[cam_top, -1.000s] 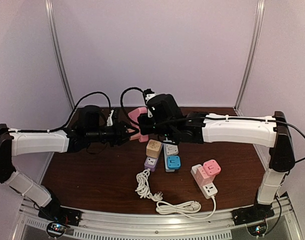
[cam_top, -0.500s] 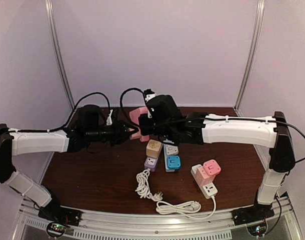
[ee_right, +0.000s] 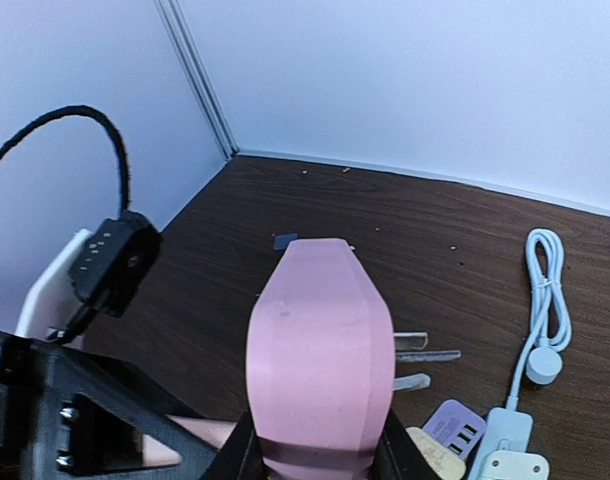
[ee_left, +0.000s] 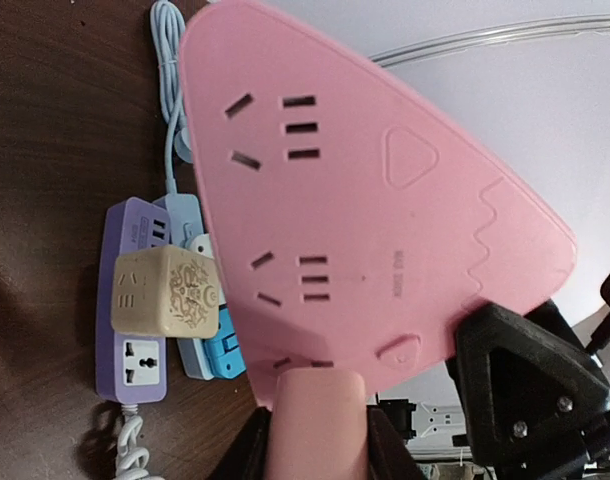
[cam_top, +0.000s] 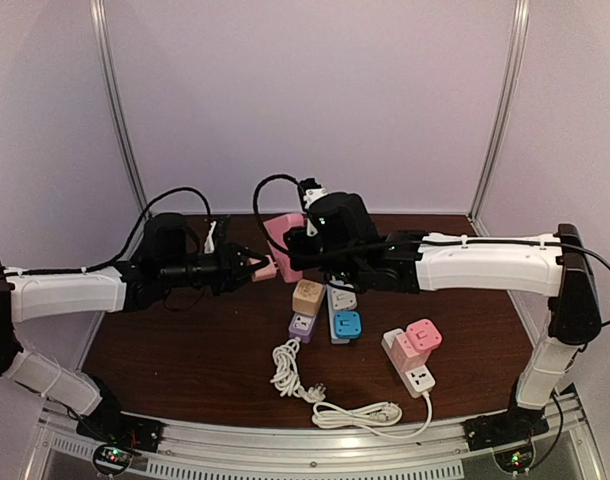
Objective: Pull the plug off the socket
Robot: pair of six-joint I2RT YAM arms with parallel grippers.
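Two robot arms meet in the air over the rear middle of a dark wooden table (cam_top: 185,340). The right gripper (ee_right: 315,450) is clamped on the upper part of a pink socket adapter (ee_left: 365,220), a flat block shaped like a rounded triangle, and holds it upright above the table. The block's face carries several outlets and is turned toward the left arm. Three metal prongs stick out of its far side.

The left gripper (cam_top: 251,268) reaches in level from the left, its jaws clenched on a pink plug (ee_left: 318,420). The plug sits at the lowest outlet on the adapter's face. The pictures do not show whether its pins are still in the holes.

Below the two grippers, near the table's centre, lies a cluster of sockets: a beige cube adapter (ee_left: 168,292) resting on a purple power strip (ee_left: 135,360), and just beside them a blue cube adapter (cam_top: 346,323). Toward the right edge lies a pink-and-white power strip (cam_top: 413,352). A white cable (cam_top: 285,368) is coiled near the front edge — its cord trails along that edge to the right.
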